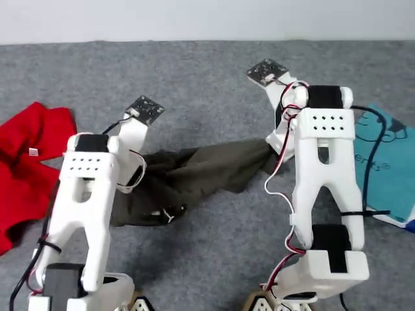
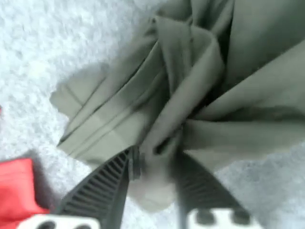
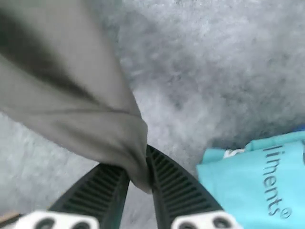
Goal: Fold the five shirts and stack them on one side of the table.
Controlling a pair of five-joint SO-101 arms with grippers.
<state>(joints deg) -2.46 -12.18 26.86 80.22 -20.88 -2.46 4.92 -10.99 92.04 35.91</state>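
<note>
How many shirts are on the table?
3. A red shirt lies at the left edge; an olive shirt in the middle is held by the left gripper and right gripper; a teal shirt lies at the right. More may be hidden.

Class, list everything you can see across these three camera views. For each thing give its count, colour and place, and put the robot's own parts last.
olive shirt: one, olive-grey, mid-table, bunched and stretched between the two grippers.
red shirt: one, red, crumpled at the table's left edge in the high view, beside the left arm.
teal shirt: one, teal with dark print, at the right edge, partly behind the right arm.
table: one, covered in grey felt-like fabric.
left arm: one, white with black motors, near the red shirt.
right arm: one, white with black motors, near the teal shirt.
left gripper: one, black ribbed fingers, partly open around a fold of the olive shirt.
right gripper: one, black ribbed fingers, shut on the olive shirt's edge.
</note>
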